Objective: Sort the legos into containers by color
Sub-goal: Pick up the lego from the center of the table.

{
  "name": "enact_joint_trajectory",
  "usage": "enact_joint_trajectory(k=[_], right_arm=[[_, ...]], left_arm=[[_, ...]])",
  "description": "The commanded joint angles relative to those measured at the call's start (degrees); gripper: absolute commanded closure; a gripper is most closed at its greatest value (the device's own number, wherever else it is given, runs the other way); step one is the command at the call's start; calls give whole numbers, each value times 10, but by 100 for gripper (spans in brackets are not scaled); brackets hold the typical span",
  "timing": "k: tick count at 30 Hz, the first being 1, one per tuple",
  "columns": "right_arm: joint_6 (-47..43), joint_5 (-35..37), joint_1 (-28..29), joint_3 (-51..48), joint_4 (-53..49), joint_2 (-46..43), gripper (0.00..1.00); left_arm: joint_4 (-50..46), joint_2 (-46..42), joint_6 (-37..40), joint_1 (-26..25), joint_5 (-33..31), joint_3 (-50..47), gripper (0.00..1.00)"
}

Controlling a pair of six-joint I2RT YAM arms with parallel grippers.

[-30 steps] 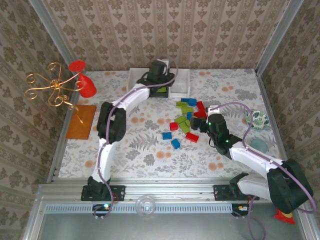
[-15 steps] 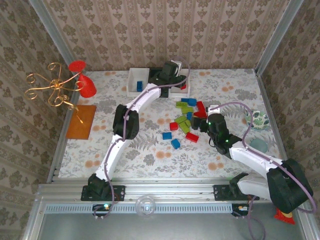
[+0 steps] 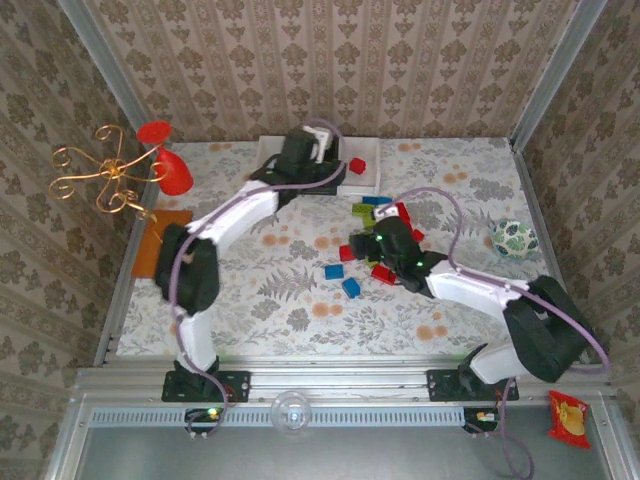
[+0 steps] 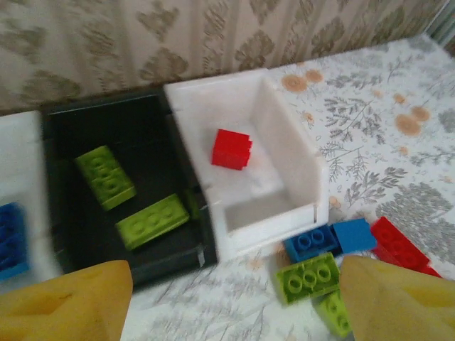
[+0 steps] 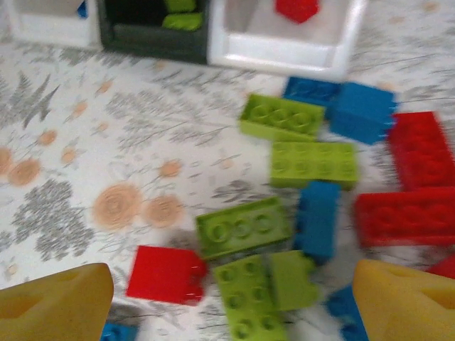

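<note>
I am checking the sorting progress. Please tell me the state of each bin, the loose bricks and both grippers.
Left gripper: open, empty.
Right gripper: open, empty.
Black bin: holds green bricks.
Right white bin: holds one red brick.
Left white bin: holds a blue brick.
Loose bricks: unsorted, on the table.

- Black bin point(image 4: 153, 138) holds two green bricks point(image 4: 105, 177), lying apart.
- Right white bin point(image 4: 291, 153), just beside it, holds one red brick point(image 4: 232, 149).
- Left white bin point(image 4: 18, 135), at the frame edge, holds a blue brick point(image 4: 11, 238).
- Loose bricks point(image 4: 307, 277), blue, green and red, cluster on the table point(image 4: 370, 142) before the right bin.
- Left gripper point(image 4: 231, 305): fingers point(image 4: 64, 309) spread wide, nothing between.
</note>
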Motion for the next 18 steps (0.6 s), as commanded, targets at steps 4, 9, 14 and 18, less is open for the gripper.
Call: enact_joint_trajectory(k=[4, 9, 14, 18], right_arm=[[45, 5, 41, 87, -100, 89, 20], [59, 20, 48, 118, -109, 146, 26], [56, 30, 56, 150, -123, 191, 30], [53, 46, 58, 161, -129, 209, 31]], left_arm=[[77, -180, -54, 41, 14, -243, 22], [78, -279, -75, 55, 4, -360, 22], [53, -331, -79, 59, 2, -411, 22], [39, -365, -78, 60, -11, -445, 21]])
